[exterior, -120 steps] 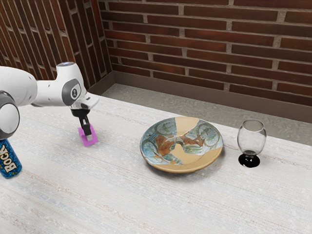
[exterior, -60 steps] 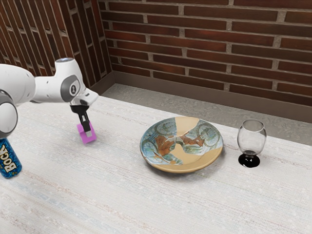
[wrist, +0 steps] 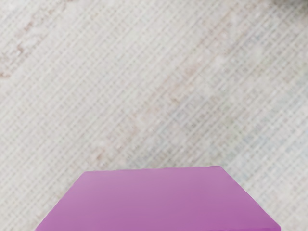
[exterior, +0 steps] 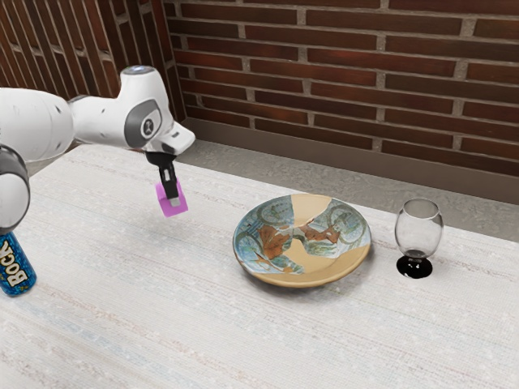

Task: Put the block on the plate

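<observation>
My gripper [exterior: 173, 201] is shut on the purple-pink block [exterior: 163, 204], holding it above the table to the exterior view's left of the plate. One dark finger with a pale tip crosses the block's near face; the far finger is hidden behind the block. In the wrist view the block [wrist: 159, 199] is a large purple shape at the lower edge. The round plate [exterior: 350, 261], patterned in blue, brown and tan, lies on the table, apart from the block.
A stemmed glass [exterior: 419, 229] with a black foot stands at the exterior view's right of the plate. A blue can [exterior: 14, 266] is at that view's far left, under the arm. The pale table [exterior: 243, 340] ends before a brick wall.
The block has risen off the table with my gripper and shifted toward the exterior view's right, nearer the plate. Plate, glass and can have stayed put.
</observation>
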You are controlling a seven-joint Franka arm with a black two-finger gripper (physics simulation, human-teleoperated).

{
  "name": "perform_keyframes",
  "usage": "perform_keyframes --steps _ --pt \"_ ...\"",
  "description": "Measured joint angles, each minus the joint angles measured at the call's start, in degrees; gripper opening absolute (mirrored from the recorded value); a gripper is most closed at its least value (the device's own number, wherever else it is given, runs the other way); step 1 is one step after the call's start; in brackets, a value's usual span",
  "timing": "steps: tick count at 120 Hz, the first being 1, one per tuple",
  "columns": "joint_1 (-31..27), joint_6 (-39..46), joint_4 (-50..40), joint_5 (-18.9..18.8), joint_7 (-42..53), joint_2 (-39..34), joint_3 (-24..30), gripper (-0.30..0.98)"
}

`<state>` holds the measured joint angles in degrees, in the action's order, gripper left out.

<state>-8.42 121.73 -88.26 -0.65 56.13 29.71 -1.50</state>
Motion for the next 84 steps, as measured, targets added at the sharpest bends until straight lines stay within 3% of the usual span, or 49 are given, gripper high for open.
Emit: perform_keyframes --steps 52,84 --pt "11.9 -4.2 0.4 -5.2 -5.8 -2.8 -0.2 0.39" --pt "18.4 -5.7 0.9 -5.9 -10.2 -2.7 0.3 0.39"
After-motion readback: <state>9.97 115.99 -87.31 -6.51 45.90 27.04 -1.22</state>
